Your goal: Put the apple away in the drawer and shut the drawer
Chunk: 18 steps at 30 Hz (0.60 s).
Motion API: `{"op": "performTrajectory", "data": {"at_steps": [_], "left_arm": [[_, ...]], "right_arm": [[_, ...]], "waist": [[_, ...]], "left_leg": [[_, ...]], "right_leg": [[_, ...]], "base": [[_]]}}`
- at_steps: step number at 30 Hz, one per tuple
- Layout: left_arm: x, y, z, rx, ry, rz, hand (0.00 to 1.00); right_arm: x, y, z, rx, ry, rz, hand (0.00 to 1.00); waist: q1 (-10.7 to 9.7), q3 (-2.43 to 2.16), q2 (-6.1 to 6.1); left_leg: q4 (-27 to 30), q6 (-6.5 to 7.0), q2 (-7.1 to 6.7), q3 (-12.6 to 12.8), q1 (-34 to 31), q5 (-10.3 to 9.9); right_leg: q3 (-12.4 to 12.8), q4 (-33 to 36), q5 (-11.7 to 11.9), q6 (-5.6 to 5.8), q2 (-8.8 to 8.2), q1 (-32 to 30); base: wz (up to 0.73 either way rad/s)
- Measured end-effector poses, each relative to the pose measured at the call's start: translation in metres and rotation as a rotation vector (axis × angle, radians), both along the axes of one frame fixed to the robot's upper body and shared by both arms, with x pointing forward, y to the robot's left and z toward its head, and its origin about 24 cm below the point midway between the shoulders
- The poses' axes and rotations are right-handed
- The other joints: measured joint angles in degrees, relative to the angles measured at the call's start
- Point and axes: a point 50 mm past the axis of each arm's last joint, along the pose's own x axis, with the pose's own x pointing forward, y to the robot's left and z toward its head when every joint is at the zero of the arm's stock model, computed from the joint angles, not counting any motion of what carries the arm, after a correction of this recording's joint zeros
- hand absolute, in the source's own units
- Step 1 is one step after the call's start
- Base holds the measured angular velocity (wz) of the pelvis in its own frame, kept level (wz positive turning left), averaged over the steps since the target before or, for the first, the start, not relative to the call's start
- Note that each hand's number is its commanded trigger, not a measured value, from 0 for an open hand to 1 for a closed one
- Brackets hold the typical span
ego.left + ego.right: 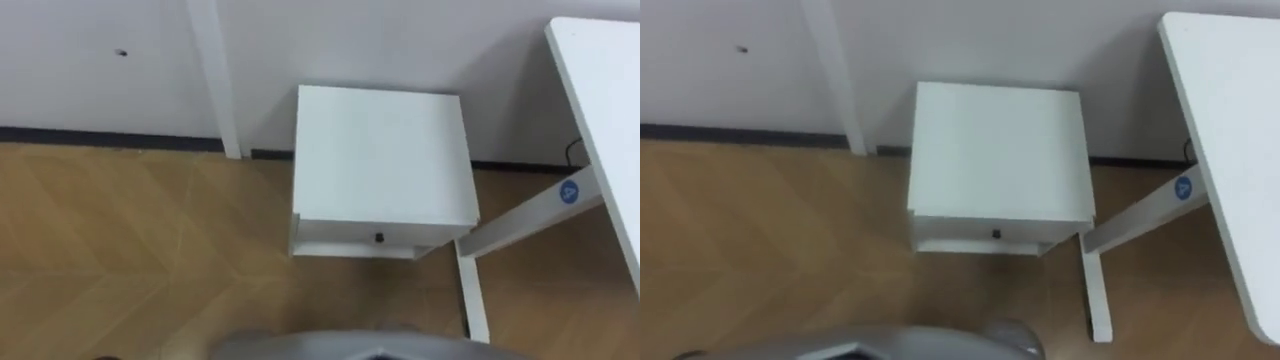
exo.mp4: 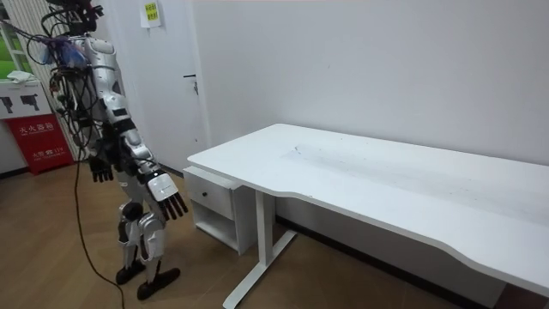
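- Left eye view: the drawer [image 1: 378,238] of the white cabinet [image 1: 380,150] is shut; you cannot tell whether the apple lies inside.
- Room view: the left hand [image 2: 101,169] and right hand [image 2: 172,205] hang with fingers relaxed and empty, so you likely have no closing left to do.

Silver-grey limbs and torso; black left hand [image 2: 101,170], black right hand [image 2: 171,205]; dark cables bundled at chest; black feet.

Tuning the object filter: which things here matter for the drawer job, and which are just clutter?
Job: bedside cabinet, its drawer, knob, left hand, right hand, both open.
Clutter: white desk, red box, yellow wall notice.
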Motion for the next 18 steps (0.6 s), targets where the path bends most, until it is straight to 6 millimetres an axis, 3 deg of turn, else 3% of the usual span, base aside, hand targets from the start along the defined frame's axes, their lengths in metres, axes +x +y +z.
{"op": "performTrajectory", "data": {"at_steps": [3, 4, 5, 6, 7, 8, 10, 11, 12, 13, 14, 15, 16, 18], "left_arm": [[0.005, -0.006, -0.002, -0.016, -0.018, 0.006, 0.0], [0.004, -0.007, -0.002, -0.022, -0.015, 0.007, 0.0], [0.004, -0.008, -0.003, -0.028, -0.014, 0.007, 0.0], [0.005, -0.01, -0.003, -0.031, -0.018, 0.004, 0.0], [0.014, -0.014, -0.004, -0.043, -0.036, -0.016, 0.0], [0.012, -0.015, -0.005, -0.045, -0.026, -0.029, 0.0], [0.002, -0.014, -0.004, -0.042, 0.0, -0.029, 0.0], [-0.001, -0.014, -0.004, -0.043, 0.016, -0.023, 0.0], [-0.004, -0.015, -0.004, -0.046, 0.025, -0.019, 0.0], [-0.014, -0.017, -0.005, -0.06, 0.055, -0.007, 0.0], [-0.014, -0.018, -0.005, -0.067, 0.057, -0.009, 0.0], [-0.011, -0.019, -0.006, -0.071, 0.051, -0.012, 0.0], [-0.003, -0.021, -0.007, -0.083, 0.034, -0.018, 0.0], [0.003, -0.022, -0.007, -0.094, 0.01, -0.025, 0.0]], "right_arm": [[0.004, 0.0, 0.0, -0.005, -0.025, -0.006, 0.0], [0.006, 0.003, 0.0, -0.001, -0.032, -0.007, 0.0], [0.004, 0.007, -0.002, 0.011, -0.031, -0.015, 0.0], [0.005, 0.008, -0.002, 0.013, -0.032, -0.015, 0.0], [0.002, 0.007, -0.002, 0.012, -0.024, -0.022, 0.0], [-0.011, 0.009, -0.003, 0.025, 0.017, -0.048, 0.0], [-0.011, 0.01, -0.004, 0.038, 0.024, -0.049, 0.0], [-0.007, 0.01, -0.004, 0.039, 0.013, -0.044, 0.0], [-0.003, 0.01, -0.004, 0.038, 0.003, -0.041, 0.0], [0.0, 0.01, -0.003, 0.034, -0.002, -0.034, 0.0], [-0.005, 0.009, -0.003, 0.032, 0.017, -0.036, 0.0], [-0.007, 0.009, -0.003, 0.028, 0.028, -0.036, 0.0], [-0.01, 0.006, -0.003, 0.024, 0.048, -0.039, 0.0], [-0.012, 0.006, -0.003, 0.025, 0.065, -0.044, 0.0]], "waist": [[0.0, -0.29, 0.81], [-0.1, -0.3, 0.8], [-1.0, 0.32, -0.88], [-1.4, 0.15, -1.28], [-2.1, 0.05, -0.94], [-1.1, -0.5, -1.09], [1.0, -0.07, -0.55], [2.0, 0.18, -0.23], [2.1, 0.24, -0.05], [1.3, 0.49, 0.72], [-0.1, 0.52, 0.23], [-0.4, 0.55, 0.49], [-0.3, 0.52, 0.7], [0.0, 0.58, 1.16]], "left_leg": [[-2.0, 0.3, 1.02, -0.7, 2.2, 0.3], [-1.6, -0.52, 1.1, -0.7, 2.4, 0.8], [3.6, -1.68, 0.45, -0.2, -0.7, 0.3], [3.2, -2.13, -0.08, -0.5, -2.6, 0.5], [-1.8, -1.34, 0.21, -0.6, -7.0, 3.6], [-1.5, 0.32, 0.06, 2.0, -6.8, 6.7], [-2.1, 0.47, 0.05, 0.9, -5.2, 6.9], [-2.5, 0.47, 0.26, -3.1, -4.5, 6.9], [-2.7, 0.36, 0.43, -5.1, -4.4, 6.9], [-2.9, -0.58, 0.95, -6.5, -3.8, 7.1], [-4.4, -1.39, 0.94, -6.7, -2.8, 7.5], [-5.2, -1.4, 1.06, -6.2, -2.4, 7.5], [-6.2, -1.57, 1.18, -4.7, -1.6, 7.6], [-7.1, -1.97, 1.7, -4.5, -1.1, 7.8]], "right_leg": [[0.4, -1.8, 0.5, -0.84, 1.45, 1.8], [0.8, -2.0, 0.7, -1.28, 1.46, 2.5], [3.7, -4.0, 1.1, -2.03, 0.2, 4.5], [6.2, -4.7, 1.1, -2.02, -0.26, 4.9], [7.8, -4.4, 1.0, -1.84, -0.38, 4.6], [7.3, -4.2, 0.2, -0.88, -1.31, 4.4], [4.8, -4.7, -0.3, -0.25, -1.15, 4.4], [4.7, -5.6, -0.3, -0.83, -0.25, 2.6], [4.4, -6.5, 0.3, -1.33, 0.29, 1.2], [2.4, -6.5, 3.9, -2.85, 0.8, 0.3], [1.1, -6.4, 4.0, -3.0, 0.81, 1.7], [0.7, -6.3, 3.9, -3.12, 0.99, 1.8], [0.6, -6.2, 3.9, -3.22, 1.26, 1.8], [0.6, -6.2, 3.7, -3.45, 1.51, 1.9]], "base": [[-0.07], [0.22], [0.39], [0.88], [0.73], [0.52], [-0.37], [-0.67], [-0.55], [0.0], [0.23], [0.37], [0.14], [0.0]]}}
